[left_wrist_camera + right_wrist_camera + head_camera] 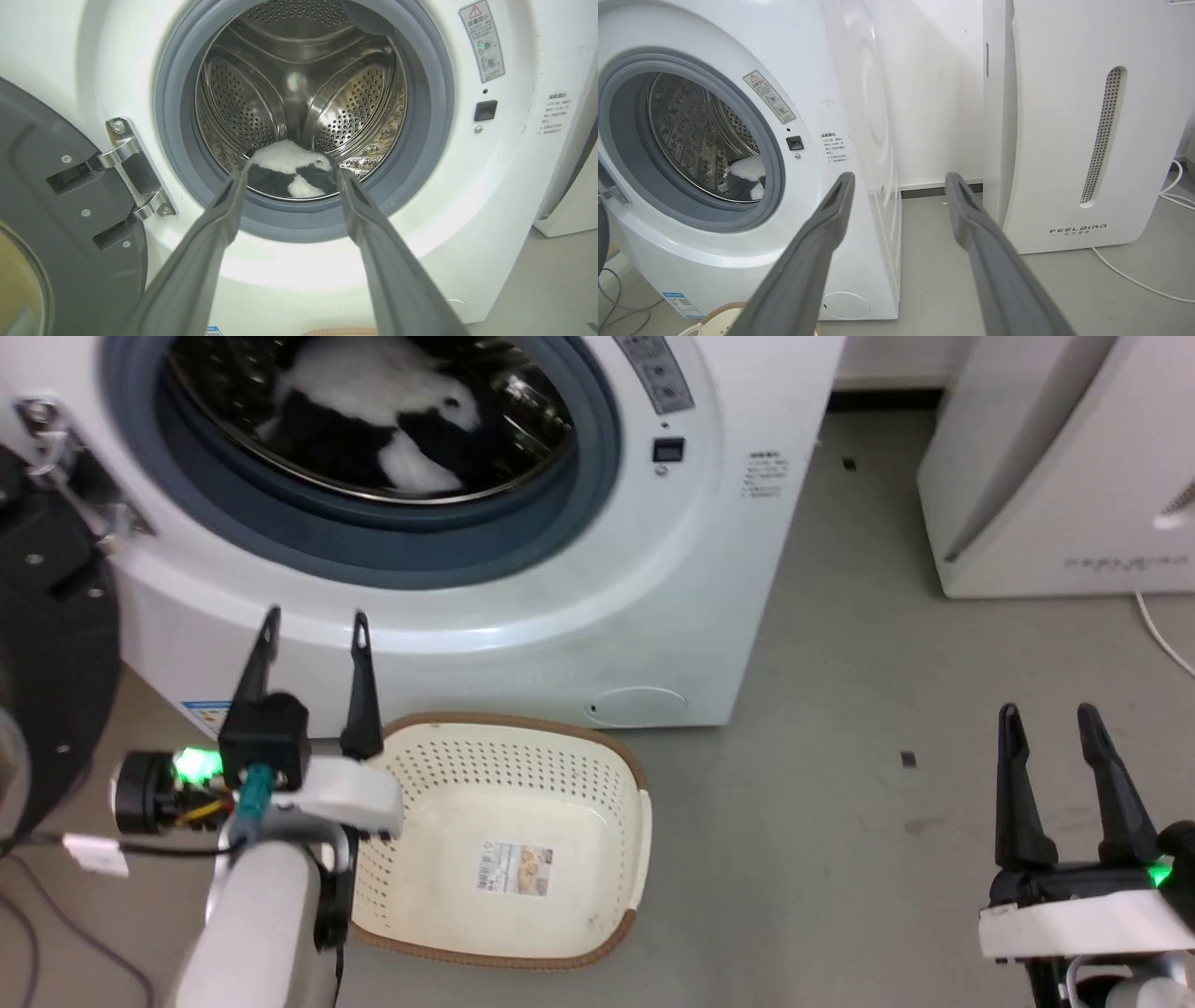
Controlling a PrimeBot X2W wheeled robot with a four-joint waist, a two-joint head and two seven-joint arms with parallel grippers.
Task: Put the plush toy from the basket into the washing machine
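The large white front-loading washing machine stands on the grey floor. Its black-framed round door is swung open to the left on a steel hinge, leaving the grey gasket and the perforated steel drum in plain sight. To its right, near the wall, stands a tall white FEELBIRD appliance, apart from the washer, with a white cable trailing over the floor beside it.

Just in front of the washer's base sits the cream-white perforated plastic basket with a brown rim. A paper label lies on its bottom.

The fluffy black plush toy with white patches lies inside the drum, at the bottom, near the front lip.

The left gripper hangs before the washer's front panel, below the opening and over the basket's back left corner. Its two dark fingers are spread apart with nothing between them. The right gripper is over the bare floor at the right, well apart from the basket, with its fingers likewise spread and carrying nothing.
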